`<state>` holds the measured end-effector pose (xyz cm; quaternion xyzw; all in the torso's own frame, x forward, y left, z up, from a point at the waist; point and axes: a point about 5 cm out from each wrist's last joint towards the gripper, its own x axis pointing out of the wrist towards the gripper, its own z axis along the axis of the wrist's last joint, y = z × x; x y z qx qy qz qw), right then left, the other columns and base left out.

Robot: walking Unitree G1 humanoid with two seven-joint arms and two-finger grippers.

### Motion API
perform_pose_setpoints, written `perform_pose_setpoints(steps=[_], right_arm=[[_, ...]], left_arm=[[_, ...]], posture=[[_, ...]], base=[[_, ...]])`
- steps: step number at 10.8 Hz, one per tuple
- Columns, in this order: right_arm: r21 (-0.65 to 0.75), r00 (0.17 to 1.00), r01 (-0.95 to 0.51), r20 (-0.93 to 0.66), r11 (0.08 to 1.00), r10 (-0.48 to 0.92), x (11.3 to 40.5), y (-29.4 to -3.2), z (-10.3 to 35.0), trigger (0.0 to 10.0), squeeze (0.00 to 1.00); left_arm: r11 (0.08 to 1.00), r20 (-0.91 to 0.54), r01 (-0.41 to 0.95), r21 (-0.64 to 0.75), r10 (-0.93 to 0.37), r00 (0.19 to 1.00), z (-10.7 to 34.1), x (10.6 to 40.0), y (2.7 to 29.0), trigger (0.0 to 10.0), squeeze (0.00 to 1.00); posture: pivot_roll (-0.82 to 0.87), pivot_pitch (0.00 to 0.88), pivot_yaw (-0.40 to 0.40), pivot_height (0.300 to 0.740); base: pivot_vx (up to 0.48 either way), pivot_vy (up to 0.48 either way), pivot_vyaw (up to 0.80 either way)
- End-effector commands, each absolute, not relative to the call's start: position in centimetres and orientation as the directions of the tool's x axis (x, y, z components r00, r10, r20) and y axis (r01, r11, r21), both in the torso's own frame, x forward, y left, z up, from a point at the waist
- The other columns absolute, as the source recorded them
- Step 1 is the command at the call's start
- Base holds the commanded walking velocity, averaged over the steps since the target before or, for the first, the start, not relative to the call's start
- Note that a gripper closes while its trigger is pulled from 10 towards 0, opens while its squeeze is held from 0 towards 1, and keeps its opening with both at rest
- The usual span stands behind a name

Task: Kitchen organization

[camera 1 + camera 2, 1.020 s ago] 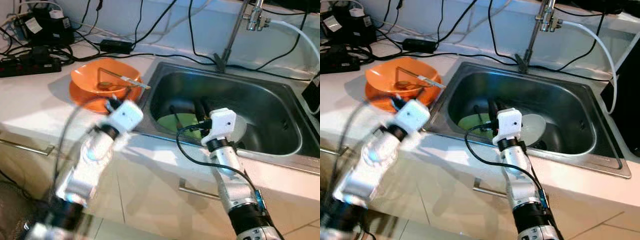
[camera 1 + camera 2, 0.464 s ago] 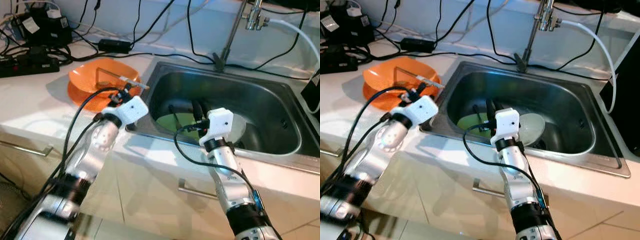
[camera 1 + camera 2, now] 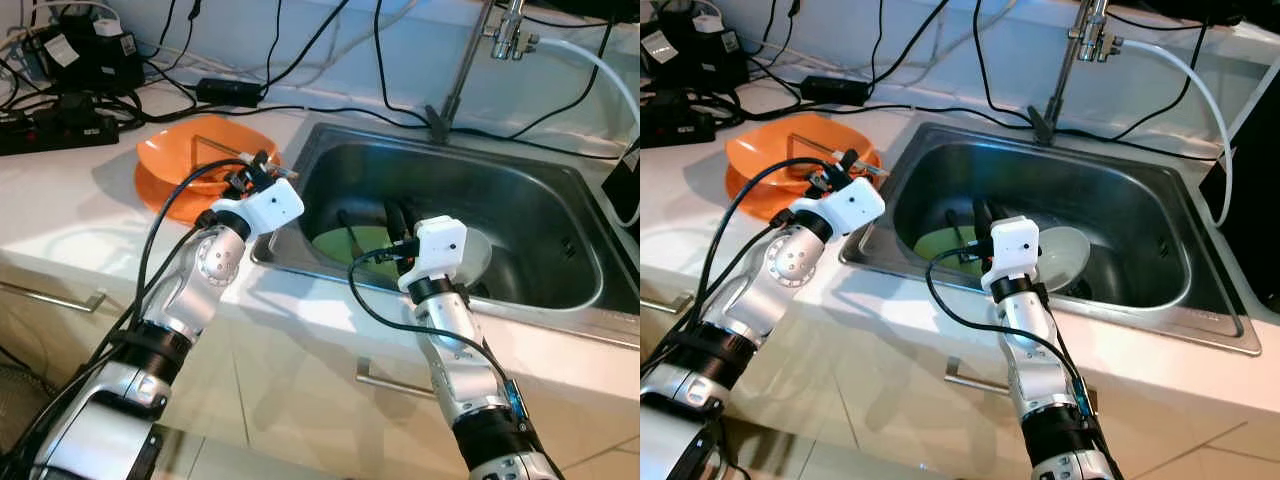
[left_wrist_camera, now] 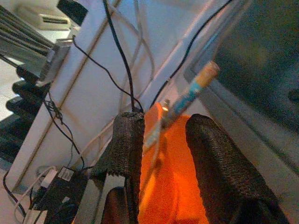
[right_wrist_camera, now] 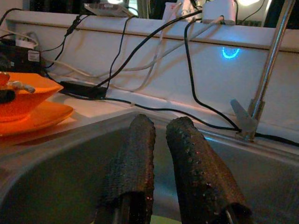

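White bench (image 3: 70, 190) carries an orange bowl (image 3: 195, 160) on an orange plate (image 3: 165, 195), beside the steel sink (image 3: 520, 215). My left end effector (image 3: 255, 175) hangs released at the bowl's rim, near the utensil (image 3: 262, 165) resting across it. My right end effector (image 3: 398, 222) reaches over the sink above a green plate (image 3: 350, 245), fingers (image 5: 133, 168) nearly together, empty.

Left gripper (image 3: 252, 170) at orange bowl (image 3: 180, 160) rim, fingers perhaps parted.
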<state>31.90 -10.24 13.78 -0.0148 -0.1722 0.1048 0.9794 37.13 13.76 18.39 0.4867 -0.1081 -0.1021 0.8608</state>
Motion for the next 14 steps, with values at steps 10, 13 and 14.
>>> perform_pose_setpoints(steps=[10,13,14], right_arm=[[-0.059,0.926,-0.184,0.325,0.981,0.194,32.2,-10.5,14.0,10.0,0.0],[-0.059,0.926,-0.19,0.322,0.98,0.199,32.3,-10.3,14.0,10.0,0.0],[-0.061,0.926,-0.19,0.32,0.98,0.199,32.3,-10.4,13.9,10.0,0.0]], left_arm=[[0.491,0.147,0.014,0.871,-0.289,0.946,20.1,37.5,13.3,0.0,0.0],[0.509,0.189,-0.026,0.86,-0.271,0.944,21.7,37.2,13.1,0.0,0.0],[0.52,0.185,-0.019,0.854,-0.27,0.945,22.5,37.0,13.0,2.0,0.0]], posture=[[0.23,0.021,-0.067,0.74],[0.23,0.023,-0.067,0.74],[0.23,0.023,-0.069,0.74]], base=[[0.0,0.0,0.0],[0.0,0.0,0.0],[0.0,0.0,0.0]])
